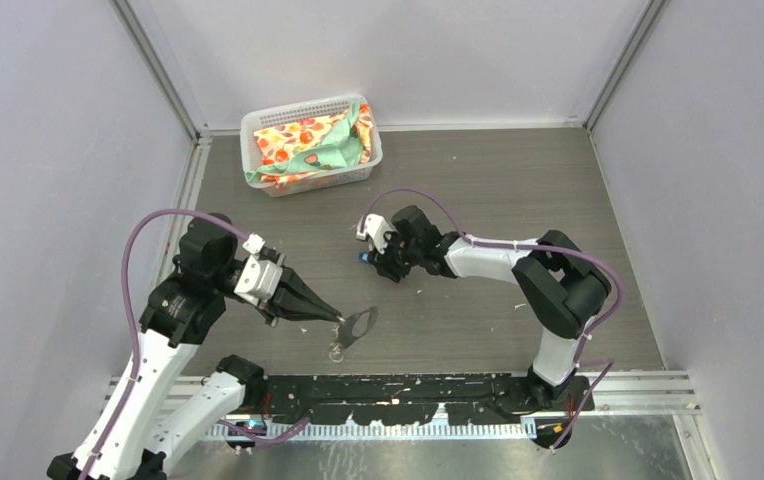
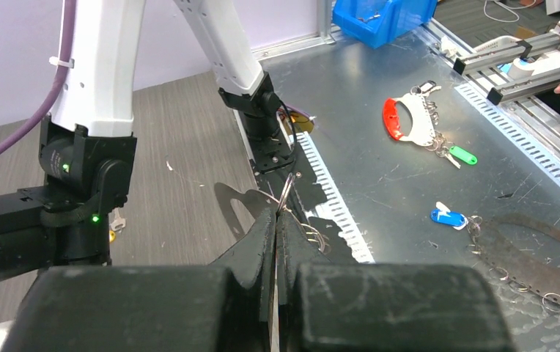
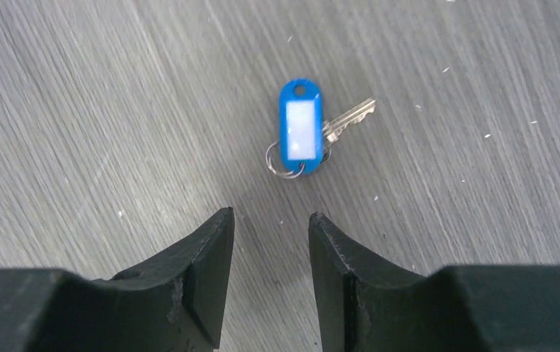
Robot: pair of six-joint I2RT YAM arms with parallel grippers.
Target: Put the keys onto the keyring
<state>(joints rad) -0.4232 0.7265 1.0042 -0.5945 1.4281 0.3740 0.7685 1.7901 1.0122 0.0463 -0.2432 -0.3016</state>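
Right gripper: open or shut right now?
Open: the right gripper shows a gap, nothing in it; the blue-tagged key lies on the table beyond.

Tabletop [image 3: 116, 110]: grey wood-grain surface, matt, flecked with pale specks. Blue tag [image 3: 300, 130]: smooth, glossy plastic with a white paper-like insert. Key [image 3: 350, 121] and split ring [image 3: 281, 167]: bright silvery metal. Fingers [image 3: 207, 264] of the right tool [image 3: 270, 220]: black matt plastic, edges scuffed and chipped. Left tool [image 2: 277, 216]: the same black material, with fine scratches. Keyring [image 2: 227, 196]: thin flat sheet metal, dull grey. Basket [image 1: 258, 128]: white latticed plastic. Cloth [image 1: 308, 145] inside it: printed fabric, soft and matt.
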